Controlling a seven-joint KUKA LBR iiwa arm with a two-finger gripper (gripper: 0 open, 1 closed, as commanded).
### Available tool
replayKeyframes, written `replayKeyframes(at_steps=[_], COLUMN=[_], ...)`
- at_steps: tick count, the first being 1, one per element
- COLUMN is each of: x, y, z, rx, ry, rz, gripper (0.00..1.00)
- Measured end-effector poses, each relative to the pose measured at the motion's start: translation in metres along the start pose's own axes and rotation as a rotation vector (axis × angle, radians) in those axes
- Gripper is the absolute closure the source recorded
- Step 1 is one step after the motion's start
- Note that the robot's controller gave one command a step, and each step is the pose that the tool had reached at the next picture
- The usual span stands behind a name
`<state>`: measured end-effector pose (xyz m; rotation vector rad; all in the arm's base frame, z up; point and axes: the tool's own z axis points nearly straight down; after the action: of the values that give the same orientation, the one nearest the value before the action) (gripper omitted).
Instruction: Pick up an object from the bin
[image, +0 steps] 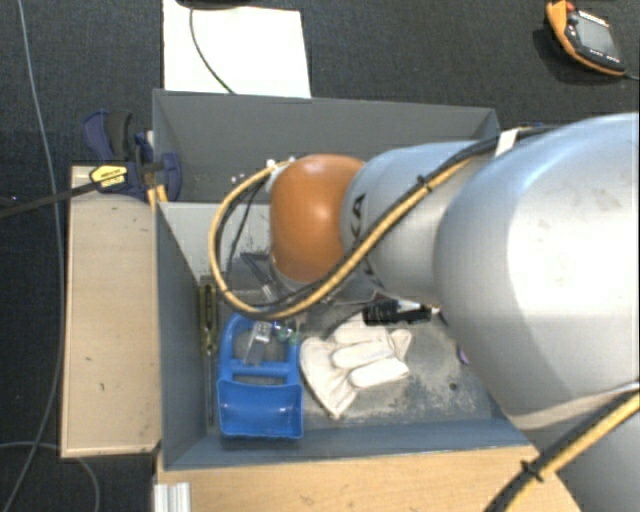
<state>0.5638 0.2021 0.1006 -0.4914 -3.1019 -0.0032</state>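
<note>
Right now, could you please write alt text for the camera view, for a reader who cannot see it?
The robot arm reaches in from the right, its gripper low over a blue plastic box in the lower left of the grey bin. A white glove lies just right of the box.

Blue plastic piece (260, 395): boxy, open-framed at its far part, solid block at its near end, flat bar across the middle. It lies on the floor of the bin (180, 330) in the near-left corner, long axis running toward the far wall. Its far end is partly hidden under the arm (520, 260). White work glove (350, 368): 1, limp, lying flat just beside the blue piece on its right, fingers pointing right, cuff toward the near wall. Contact between the 2: cannot tell.
</note>
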Motion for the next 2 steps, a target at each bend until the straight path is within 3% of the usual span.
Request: replayKeyframes(at_steps=[1,2], x=[-0.001,-0.004], y=[0.010,-0.007], z=[0.028,0.029], rx=[-0.008,0.000], ry=[-0.007,-0.002], rz=[0.174,0.128], gripper=[0.00,1.00])
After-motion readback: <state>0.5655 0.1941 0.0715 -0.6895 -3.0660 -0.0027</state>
